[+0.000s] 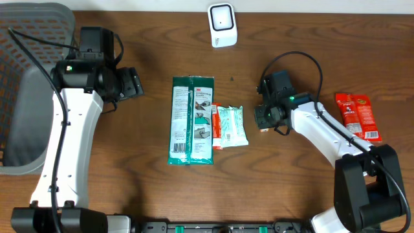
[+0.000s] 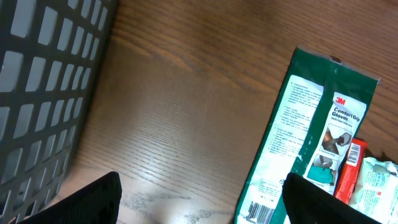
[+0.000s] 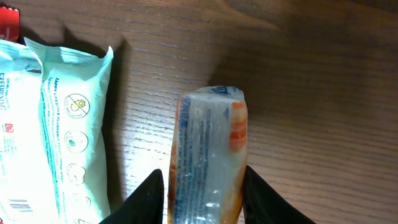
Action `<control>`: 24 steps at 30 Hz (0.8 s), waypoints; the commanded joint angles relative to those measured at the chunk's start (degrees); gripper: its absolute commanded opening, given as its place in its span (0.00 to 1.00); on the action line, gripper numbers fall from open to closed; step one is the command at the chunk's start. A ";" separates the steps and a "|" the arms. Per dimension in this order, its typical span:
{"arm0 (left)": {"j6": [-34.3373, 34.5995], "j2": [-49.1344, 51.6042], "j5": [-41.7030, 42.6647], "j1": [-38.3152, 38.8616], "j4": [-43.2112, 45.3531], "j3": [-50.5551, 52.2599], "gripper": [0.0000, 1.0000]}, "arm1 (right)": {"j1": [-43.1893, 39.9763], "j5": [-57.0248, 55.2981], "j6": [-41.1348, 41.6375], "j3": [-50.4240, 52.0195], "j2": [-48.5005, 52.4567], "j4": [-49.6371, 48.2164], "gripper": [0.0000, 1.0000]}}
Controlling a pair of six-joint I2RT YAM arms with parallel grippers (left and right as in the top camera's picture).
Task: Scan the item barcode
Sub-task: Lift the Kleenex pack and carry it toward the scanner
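Item: small clear-and-orange packet (image 3: 208,155), lying flat on the counter (image 3: 311,74), just right of the wet-wipes pack (image 3: 56,124) and well below the white scanner (image 1: 222,24).
Right end effector: (image 3: 204,196) part-way in, with its fingers (image 3: 149,196) either side of the packet's near end and just outside its edges. Whether the pinch will be firm I cannot tell.
Grip risk: the wrapper looks slick and rounded, and only one end sits between the fingers. It may well squirt out or droop on the lift.
Barcode risk: only blue print shows on the top face, and no bars can be made out. If the code is underneath, or creased by the squeeze, the scanner may not read it.
Neighbour risk: the wipes pack lies close beside the left finger, so a sideways drag could nudge it.
Left end effector: (image 2: 205,208) wide apart and empty, between the grey basket (image 2: 37,93) and the 3M gloves pack (image 2: 311,143), clear of the path.
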State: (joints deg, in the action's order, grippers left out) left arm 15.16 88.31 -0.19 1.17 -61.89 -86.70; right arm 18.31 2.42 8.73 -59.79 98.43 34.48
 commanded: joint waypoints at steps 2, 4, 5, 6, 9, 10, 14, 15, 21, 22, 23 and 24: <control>-0.11 -0.17 -0.50 -0.24 -0.24 -0.55 0.83 | 0.55 -3.91 -0.02 1.25 0.42 -0.20 0.41; -0.11 -0.17 -0.50 -0.24 -0.24 -0.55 0.83 | 0.55 -3.89 -0.02 1.38 0.44 -0.20 0.40; -0.11 -0.17 -0.50 -0.24 -0.24 -0.55 0.83 | 0.55 -3.89 -0.02 1.42 0.50 -0.20 0.35; -0.11 -0.17 -0.50 -0.24 -0.24 -0.55 0.83 | 0.55 -3.89 -0.02 1.42 0.59 -0.17 0.33; -0.11 -0.17 -0.50 -0.24 -0.24 -0.55 0.83 | 0.55 -3.89 -0.02 1.42 0.61 -0.15 0.25; -0.11 -0.17 -0.50 -0.24 -0.24 -0.55 0.83 | 0.55 -3.89 -0.02 1.42 0.61 -0.17 0.23; -0.11 -0.17 -0.50 -0.24 -0.24 -0.55 0.83 | 0.50 -3.89 -0.04 1.42 0.59 -0.20 0.16; -0.11 -0.17 -0.50 -0.24 -0.24 -0.55 0.83 | 0.50 -3.89 -0.04 1.40 0.59 -0.20 0.17; -0.11 -0.17 -0.50 -0.24 -0.24 -0.55 0.83 | 0.50 -3.85 -0.02 1.16 0.17 0.02 0.19; -0.11 -0.17 -0.50 -0.24 -0.24 -0.55 0.83 | 0.50 -3.85 -0.02 0.92 -0.17 0.04 0.19; -0.11 -0.17 -0.50 -0.24 -0.24 -0.55 0.83 | 0.50 -3.80 -0.02 0.17 -0.94 0.17 0.18; -0.11 -0.17 -0.50 -0.24 -0.24 -0.55 0.83 | 0.50 -3.65 0.00 -0.61 -1.55 0.79 0.17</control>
State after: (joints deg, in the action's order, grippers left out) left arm 15.16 88.31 -0.19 1.17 -61.89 -86.70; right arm 18.31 -0.89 8.67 -59.00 98.43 34.54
